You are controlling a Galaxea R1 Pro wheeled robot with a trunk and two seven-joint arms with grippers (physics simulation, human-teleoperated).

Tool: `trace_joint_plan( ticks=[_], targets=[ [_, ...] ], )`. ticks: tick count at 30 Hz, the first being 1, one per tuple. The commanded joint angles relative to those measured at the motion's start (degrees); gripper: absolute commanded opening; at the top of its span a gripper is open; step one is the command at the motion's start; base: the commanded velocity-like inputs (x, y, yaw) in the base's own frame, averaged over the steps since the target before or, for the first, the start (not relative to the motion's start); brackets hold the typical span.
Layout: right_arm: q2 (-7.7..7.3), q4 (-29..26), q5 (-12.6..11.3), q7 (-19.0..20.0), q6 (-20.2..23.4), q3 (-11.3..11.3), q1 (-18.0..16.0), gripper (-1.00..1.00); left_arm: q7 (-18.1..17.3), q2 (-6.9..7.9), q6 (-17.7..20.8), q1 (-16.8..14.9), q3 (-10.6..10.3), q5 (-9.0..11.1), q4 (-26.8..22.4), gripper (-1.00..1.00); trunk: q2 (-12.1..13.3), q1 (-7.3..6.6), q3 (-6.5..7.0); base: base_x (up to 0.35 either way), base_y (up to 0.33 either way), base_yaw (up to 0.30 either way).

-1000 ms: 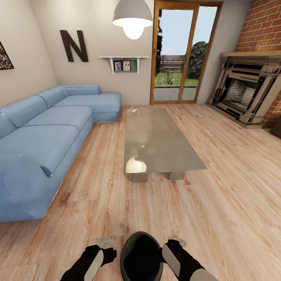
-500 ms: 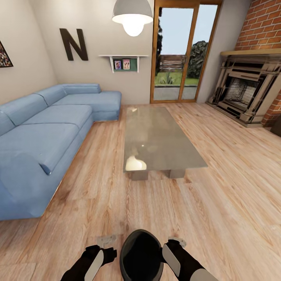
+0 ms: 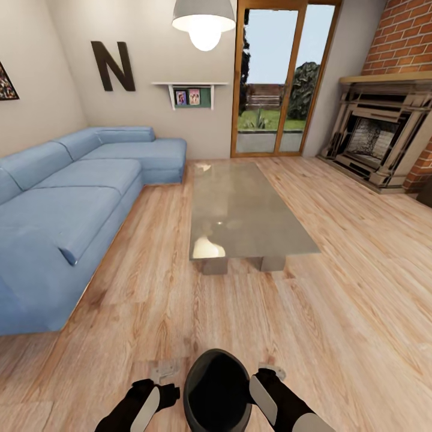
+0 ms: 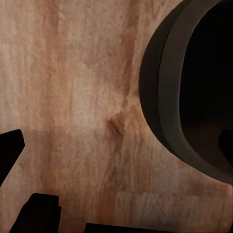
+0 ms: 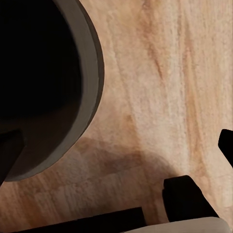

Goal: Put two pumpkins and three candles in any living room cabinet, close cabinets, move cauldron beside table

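Sofa (image 3: pixel 66 204) blue, along left wall. Table (image 3: pixel 240 210) with grey glass top ahead, well apart from cauldron (image 3: pixel 217 390). Cauldron black, standing on wood floor (image 3: pixel 348 300) between left gripper (image 3: pixel 157 390) and right gripper (image 3: pixel 259 387), both open and not gripping it.

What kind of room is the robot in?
It looks like a living room: there is a big blue sofa, a low glass-topped coffee table and a fireplace set in a brick wall.
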Motion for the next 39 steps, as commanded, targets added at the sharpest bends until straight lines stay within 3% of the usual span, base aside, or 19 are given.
trace_joint_plan(
  ticks=[1,9,31,39],
  targets=[
    [-0.04,0.0,0.0,0.6,0.0,0.0,0.0,1.0,0.0,-0.16,0.0,0.0,0.0,0.0,0.3,1.0,-0.4,0.23,-0.18,0.0,0.0,0.0],
    [-0.21,0.1,0.1,6.4,-0.3,0.1,0.0,1.0,-0.2,-0.69,-0.1,0.0,-0.1,0.1,0.8,1.0,-3.6,1.98,-1.62,0.0,0.0,0.0],
    [-0.06,0.2,0.1,6.8,-2.8,0.2,0.0,1.0,-0.8,-1.45,-3.2,0.0,-0.2,0.4,1.2,1.0,-12.4,6.81,-5.57,0.0,0.0,0.0],
    [-0.1,0.2,0.2,6.9,-2.8,0.2,0.0,1.0,-0.9,-2.25,-3.2,0.0,-0.2,0.4,1.2,1.0,-13.3,7.25,-5.93,0.0,0.0,0.0]
  ],
)
